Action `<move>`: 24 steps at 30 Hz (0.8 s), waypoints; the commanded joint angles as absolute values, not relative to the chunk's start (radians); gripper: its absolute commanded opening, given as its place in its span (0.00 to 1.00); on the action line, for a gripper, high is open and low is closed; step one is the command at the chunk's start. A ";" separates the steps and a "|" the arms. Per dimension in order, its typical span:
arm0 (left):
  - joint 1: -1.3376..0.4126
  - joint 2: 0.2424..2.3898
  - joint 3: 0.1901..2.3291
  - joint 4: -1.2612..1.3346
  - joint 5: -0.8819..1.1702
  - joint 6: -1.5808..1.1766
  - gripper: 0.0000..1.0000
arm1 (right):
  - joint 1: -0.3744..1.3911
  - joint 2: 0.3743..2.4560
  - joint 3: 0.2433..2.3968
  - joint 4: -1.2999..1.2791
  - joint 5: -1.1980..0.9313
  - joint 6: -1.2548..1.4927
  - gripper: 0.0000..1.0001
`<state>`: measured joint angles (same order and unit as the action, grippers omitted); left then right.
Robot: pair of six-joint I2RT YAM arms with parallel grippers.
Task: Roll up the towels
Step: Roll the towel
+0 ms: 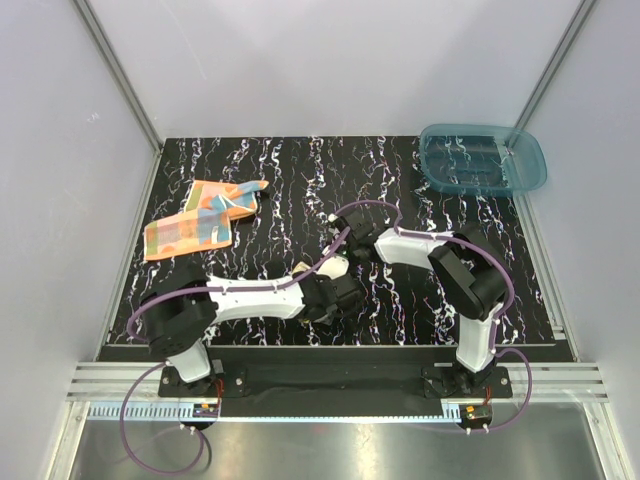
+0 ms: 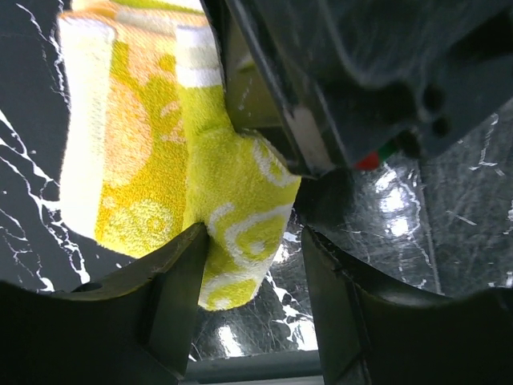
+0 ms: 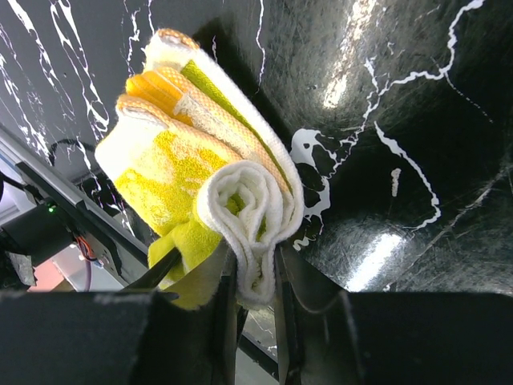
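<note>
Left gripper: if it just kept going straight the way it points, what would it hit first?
The yellow towel. Its end sits between the open fingers of the left gripper, so it would likely press into that cloth first, though depth is hard to judge.

towels: two in all, one yellow towel with pale markings and one orange towel with light-blue and white patches
bins: one, a translucent teal bin
arms: two, the left arm and the right arm
grippers: two, the left gripper and the right gripper
fingers: two on each gripper, four counted together
cables: two purple ones, a left cable and a right cable
tables: one, a black table veined in white
frame posts: two slanting metal ones, a left post and a right post
</note>
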<state>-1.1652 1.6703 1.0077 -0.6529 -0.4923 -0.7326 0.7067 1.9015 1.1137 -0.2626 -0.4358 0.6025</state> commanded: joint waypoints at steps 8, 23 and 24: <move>-1.192 1.710 0.858 -0.542 -0.477 -0.755 0.55 | 0.715 1.957 1.192 -0.394 -0.385 0.545 0.18; -1.184 1.703 0.776 -0.449 -0.428 -0.718 0.26 | 0.652 1.991 1.220 -0.410 -0.489 0.503 0.25; -1.181 1.697 0.772 -0.443 -0.422 -0.715 0.25 | 0.647 1.993 1.220 -0.413 -0.491 0.499 0.27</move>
<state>-1.1908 1.6207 0.8387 -0.4393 -0.5812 -0.6796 0.6724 1.9671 1.2045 -0.3580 -0.5163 0.5465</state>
